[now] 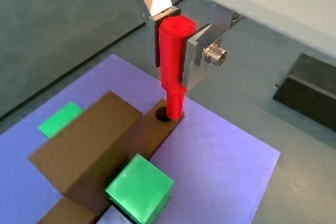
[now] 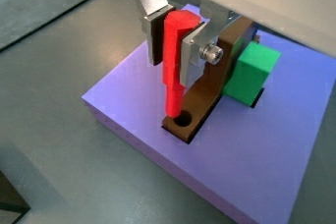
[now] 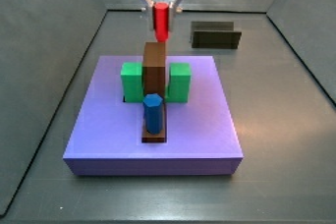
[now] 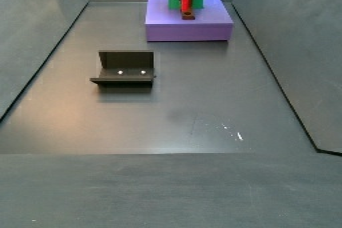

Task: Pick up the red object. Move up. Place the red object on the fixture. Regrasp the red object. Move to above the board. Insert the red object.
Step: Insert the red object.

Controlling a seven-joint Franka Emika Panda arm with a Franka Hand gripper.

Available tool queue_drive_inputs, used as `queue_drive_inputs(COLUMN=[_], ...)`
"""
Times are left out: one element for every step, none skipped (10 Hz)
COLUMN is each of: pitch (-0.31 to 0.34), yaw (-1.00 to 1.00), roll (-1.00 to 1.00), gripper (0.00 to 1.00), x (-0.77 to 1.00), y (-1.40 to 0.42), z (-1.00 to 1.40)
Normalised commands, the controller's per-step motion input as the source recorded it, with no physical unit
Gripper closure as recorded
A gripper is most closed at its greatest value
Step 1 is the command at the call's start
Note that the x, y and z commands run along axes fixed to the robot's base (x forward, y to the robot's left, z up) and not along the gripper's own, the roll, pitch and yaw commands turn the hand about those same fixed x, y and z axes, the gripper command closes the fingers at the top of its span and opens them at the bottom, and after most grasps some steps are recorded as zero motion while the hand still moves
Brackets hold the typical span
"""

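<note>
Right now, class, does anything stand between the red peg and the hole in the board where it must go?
Nothing visible does. The hand holds the red peg upright, its lower tip at the mouth of the round hole in the brown slab on the purple board. The green block stands off to one side.
</note>
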Motion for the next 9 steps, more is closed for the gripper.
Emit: queue_drive_inputs(pitch=[0.159,0.177,0.137,0.111,0.067,0.053,0.034,0.049,0.017], yaw=[-0.12,-0.14,-0.11,-0.07,-0.04,-0.03,-0.03,-0.04,-0.03], roll=[0.0,-0.08,-0.11,-0.14,-0.12,-0.13,-0.13,-0.15,-0.18], gripper=[1.0,1.0,1.0,1.0,1.0,1.0,1.0,1.0,1.0], x=[0.03,0.0,0.0,0.0,-0.03,-0.06,-0.16,-0.26,-0.21], y=[0.0,0.0,0.0,0.0,0.0,0.0,0.0,0.0,0.0], z=[0.0,0.18,0.17,0.07,0.0,0.0,-0.01,0.0,-0.01])
